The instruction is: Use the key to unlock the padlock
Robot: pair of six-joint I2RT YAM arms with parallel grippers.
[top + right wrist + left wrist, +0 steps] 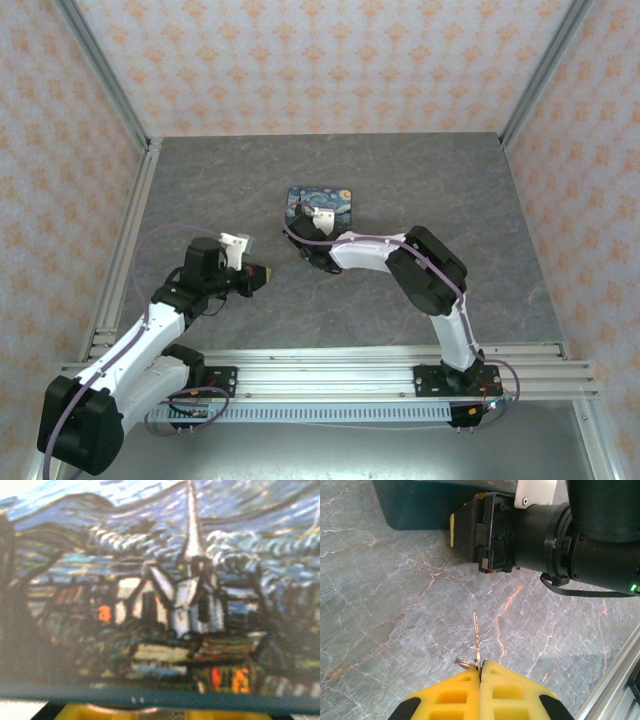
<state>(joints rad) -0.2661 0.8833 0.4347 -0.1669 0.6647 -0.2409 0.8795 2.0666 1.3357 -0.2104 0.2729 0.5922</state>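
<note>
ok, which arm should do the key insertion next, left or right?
Left. Its claw is shut on the key, with the blade pointing forward towards the right claw. The right claw is up close to the tin. I can't make out the padlock or tell whether the right claw holds it.

- The desk (450, 180) had a grey surface like marble, with thin pale and orange veins over it.
- Three walls stood around it: the back wall (320, 60), the left wall (50, 180) and the right wall (600, 200). All had cream paper with an orange ornament pattern.
- Silver metal posts (105, 75) stood in the two far corners.
- A silver metal rail (330, 372) ran along the desk's near edge.
- The light was soft and even, and the shadows were weak.
</note>
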